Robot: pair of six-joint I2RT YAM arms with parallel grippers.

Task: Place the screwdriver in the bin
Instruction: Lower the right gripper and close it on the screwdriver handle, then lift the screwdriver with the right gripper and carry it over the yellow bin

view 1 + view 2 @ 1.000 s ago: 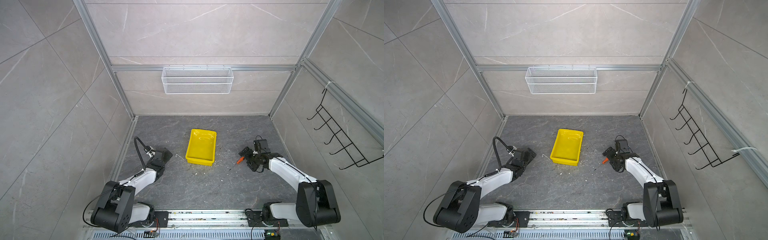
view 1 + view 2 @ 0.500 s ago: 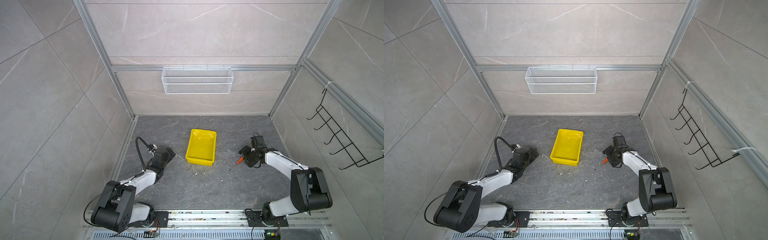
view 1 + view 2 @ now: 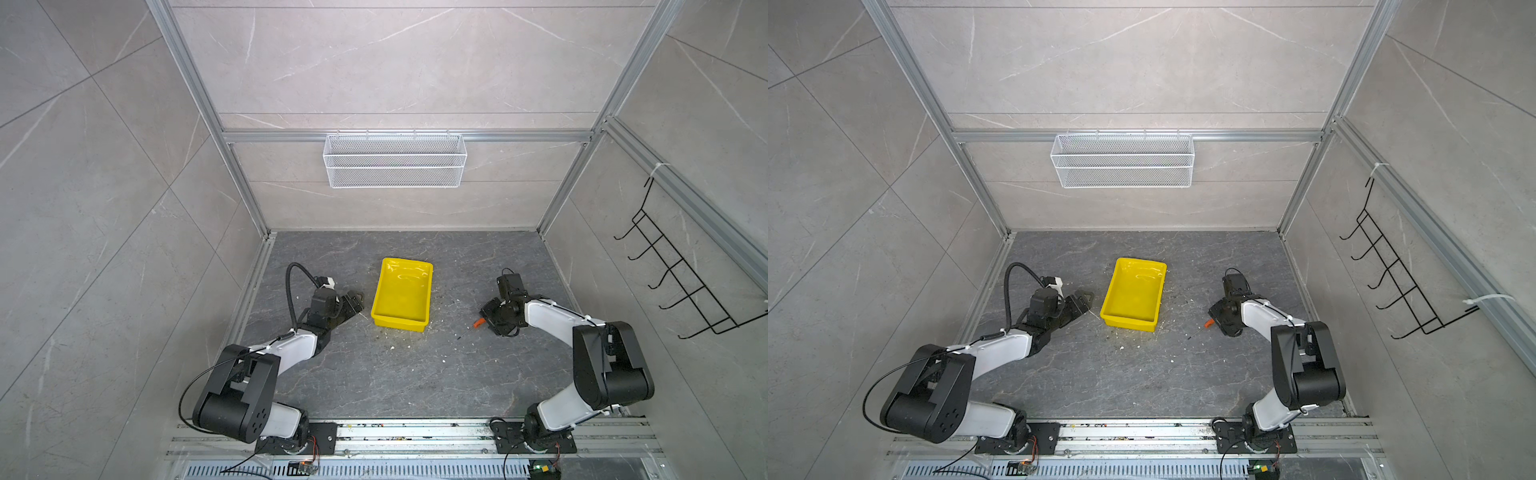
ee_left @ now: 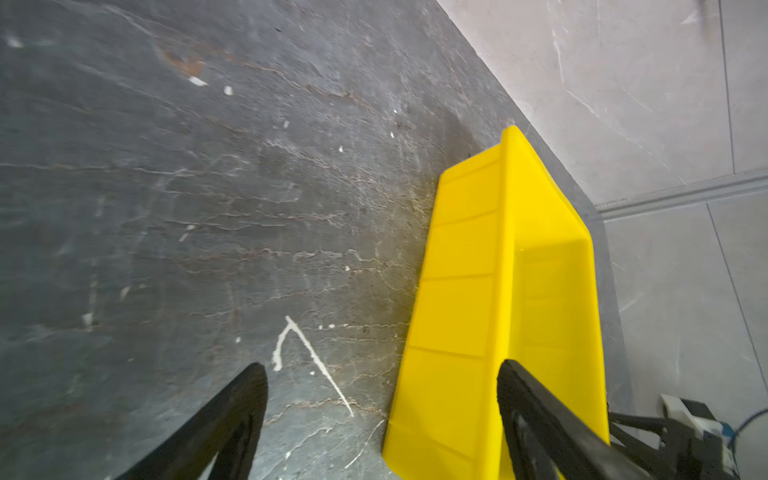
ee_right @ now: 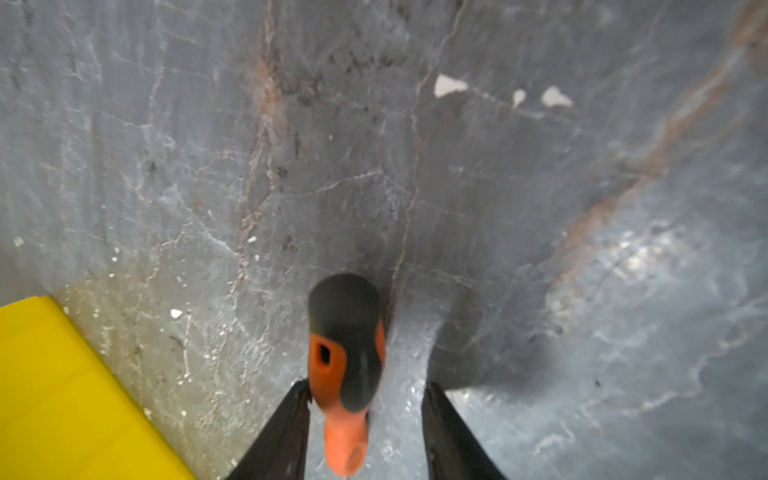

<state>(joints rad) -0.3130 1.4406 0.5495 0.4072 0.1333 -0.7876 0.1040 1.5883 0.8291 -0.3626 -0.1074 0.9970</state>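
Grey stone-look tabletop (image 3: 374,374), scuffed and flecked with white chips, carries everything here. Yellow bin (image 3: 399,325) sits about mid-tabletop with its long sides running front to back, and nothing is inside it. Left gripper (image 3: 353,300) lies low just beside the bin's left long wall. In the left wrist view its fingers stand wide apart with nothing gripped, one over bare tabletop and one over the bin's rim. Right gripper (image 3: 487,319) is down at the tabletop to the right of the bin, near the bin's front right corner. Screwdriver (image 3: 471,328) lies flat on the tabletop right at that gripper. In both top views its long axis runs on a diagonal, with the orange handle end at the fingers and the thin shaft pointing toward the front edge and slightly toward the bin. The right wrist view shows the handle between the fingers. One finger (image 5: 297,409) is against it and a gap shows on the other side, so the jaws straddle it, part open, not yet clamped. Right arm is plainly the nearer, since the bin stands between the left gripper and the tool. Judgement: the grasp is not yet closed, and the lift and carry leftward over the bin's right rim remain.
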